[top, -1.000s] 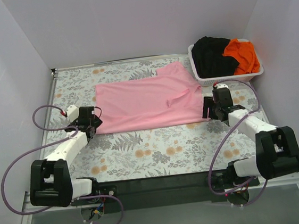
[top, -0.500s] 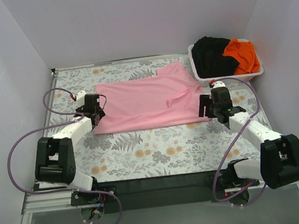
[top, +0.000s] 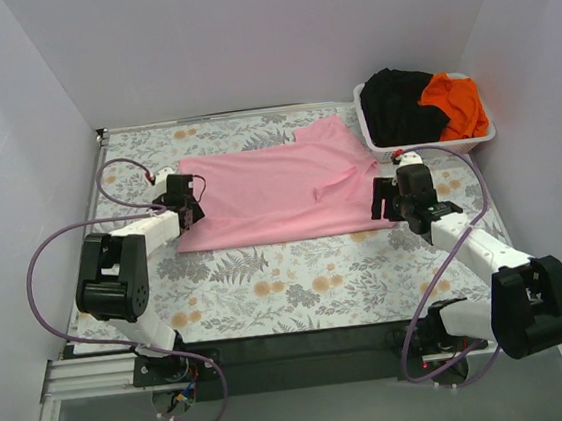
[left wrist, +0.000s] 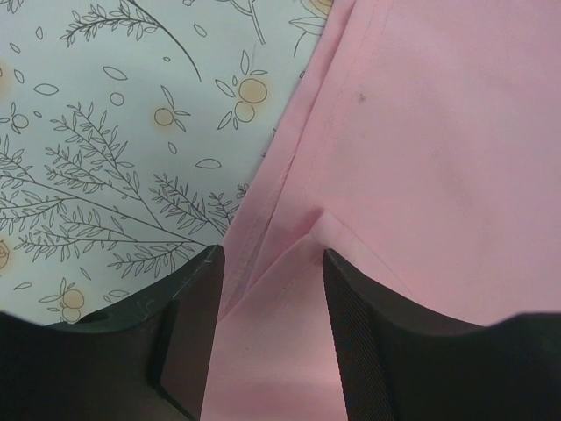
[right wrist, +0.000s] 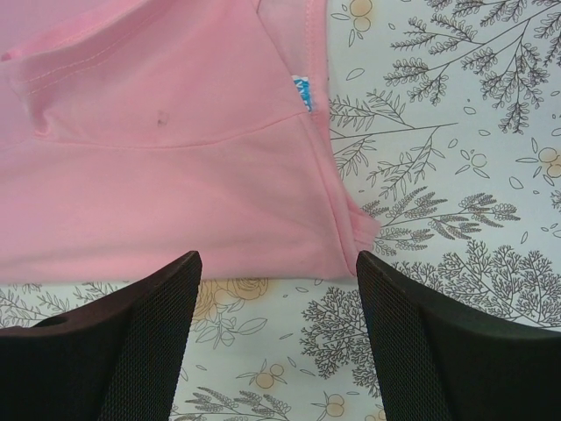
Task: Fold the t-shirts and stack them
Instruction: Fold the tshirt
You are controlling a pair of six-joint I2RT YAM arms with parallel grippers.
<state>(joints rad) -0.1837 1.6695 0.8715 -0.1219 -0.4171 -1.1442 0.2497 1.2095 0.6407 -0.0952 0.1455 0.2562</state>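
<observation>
The light pink t-shirt (top: 278, 186) lies spread flat on the flower-patterned table. My left gripper (top: 192, 204) is at its left edge. In the left wrist view the gripper (left wrist: 272, 338) is open, with the shirt's seamed edge (left wrist: 289, 228) lying between the two fingers (left wrist: 188, 338). My right gripper (top: 384, 200) is at the shirt's near right corner. In the right wrist view it (right wrist: 280, 351) is partly open above bare table, just short of the pink hem (right wrist: 263, 202). The black t-shirt (top: 400, 102) and the orange t-shirt (top: 456, 102) lie bunched in the basket.
The white lattice basket (top: 435, 143) stands at the back right corner, just beyond the right gripper. White walls close in the table on the left, back and right. A small blue label (right wrist: 302, 92) shows at a fold of the pink shirt.
My left gripper has moved away from me and to the right, onto the shirt's left edge. My right gripper has shifted slightly left towards the shirt's corner. The shirt has not moved.
</observation>
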